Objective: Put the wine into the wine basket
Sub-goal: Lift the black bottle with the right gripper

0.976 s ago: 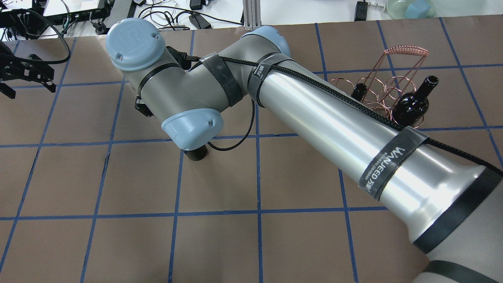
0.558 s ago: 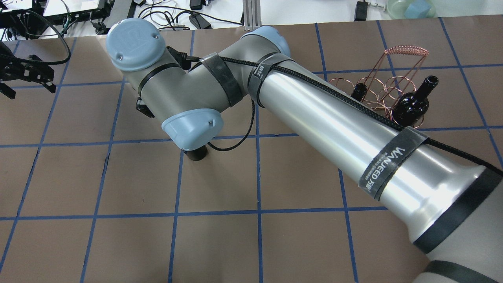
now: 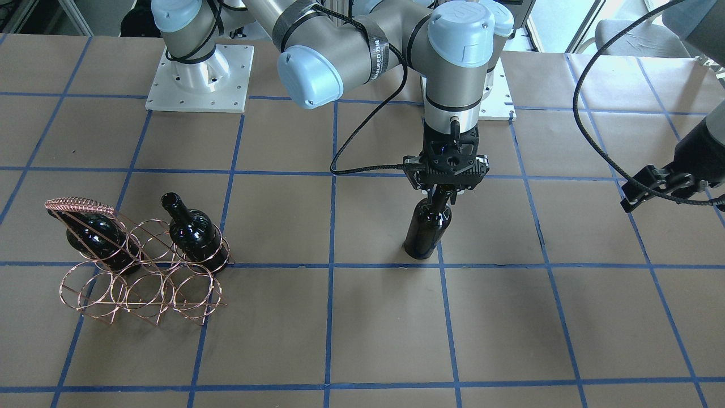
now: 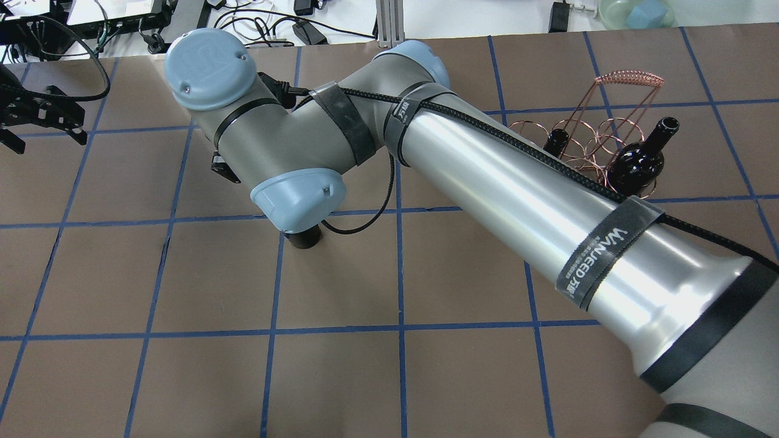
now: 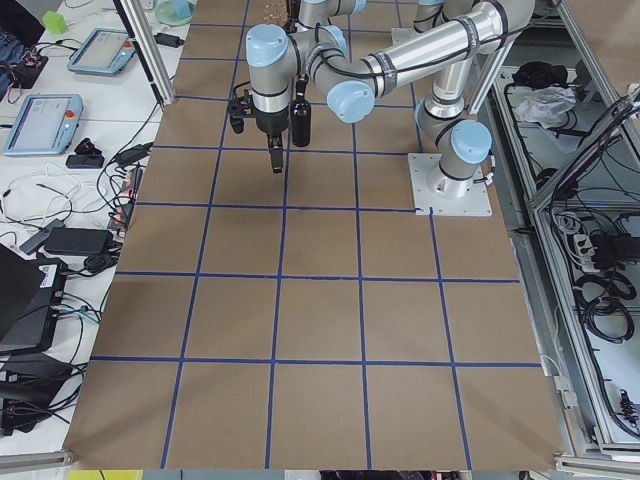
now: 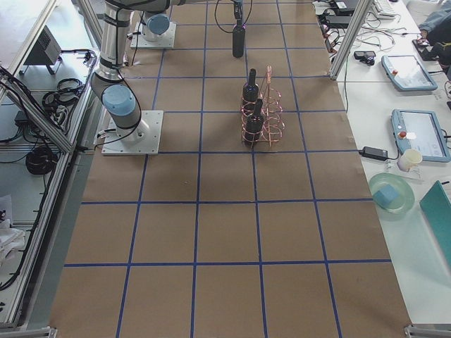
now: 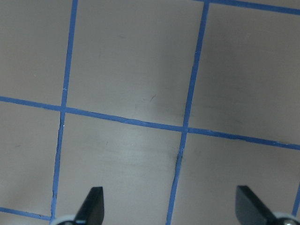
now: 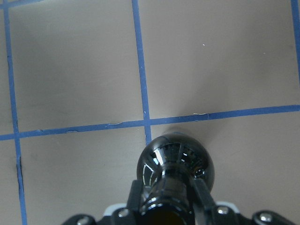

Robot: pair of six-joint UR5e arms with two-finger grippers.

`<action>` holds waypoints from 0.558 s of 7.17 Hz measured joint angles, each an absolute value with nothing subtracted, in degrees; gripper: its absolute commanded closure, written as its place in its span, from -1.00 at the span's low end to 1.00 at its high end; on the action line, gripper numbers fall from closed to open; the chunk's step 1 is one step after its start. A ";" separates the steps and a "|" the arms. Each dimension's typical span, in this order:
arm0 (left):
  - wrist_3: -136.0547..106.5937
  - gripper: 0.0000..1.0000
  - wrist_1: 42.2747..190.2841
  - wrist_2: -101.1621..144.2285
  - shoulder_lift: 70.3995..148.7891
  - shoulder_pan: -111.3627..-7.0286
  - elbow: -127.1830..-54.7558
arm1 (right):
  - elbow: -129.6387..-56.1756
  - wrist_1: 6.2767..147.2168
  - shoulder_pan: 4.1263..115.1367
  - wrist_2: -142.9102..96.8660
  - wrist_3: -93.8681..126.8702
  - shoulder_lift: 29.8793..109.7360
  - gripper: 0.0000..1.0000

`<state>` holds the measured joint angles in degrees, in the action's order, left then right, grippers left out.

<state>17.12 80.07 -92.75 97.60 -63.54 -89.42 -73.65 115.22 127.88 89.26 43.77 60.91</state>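
A near-black wine bottle (image 3: 427,229) stands upright on the brown table, left of centre in the overhead view, where only its base (image 4: 304,237) shows under the arm. My right gripper (image 3: 440,195) is closing on its neck from above. The right wrist view shows the neck (image 8: 166,197) between the fingers (image 8: 135,199). The copper wire wine basket (image 3: 141,286) stands at the right (image 4: 608,121) and holds two look-alike bottles (image 3: 195,232) (image 3: 96,241) in its back row. My left gripper (image 4: 45,131) is open and empty at the far left, but at the far right in the front view (image 3: 657,184).
The right arm's forearm (image 4: 517,182) crosses the overhead view and hides part of the basket. Blue tape lines grid the table (image 3: 340,328). The left wrist view shows only bare table (image 7: 140,70) below the open fingertips (image 7: 91,206). Cables and devices lie beyond the far edge (image 4: 255,24).
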 measured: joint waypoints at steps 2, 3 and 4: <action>17.24 -1.00 80.07 -92.82 97.61 -63.54 -89.39 | -73.65 115.18 127.88 88.50 43.79 60.97 0.49; 17.28 -1.00 80.07 -92.82 97.65 -63.54 -89.40 | -73.68 115.04 127.88 88.39 43.75 61.07 0.61; 17.30 -1.00 80.07 -92.80 97.69 -63.55 -89.43 | -73.71 114.83 127.88 88.33 43.61 61.38 0.71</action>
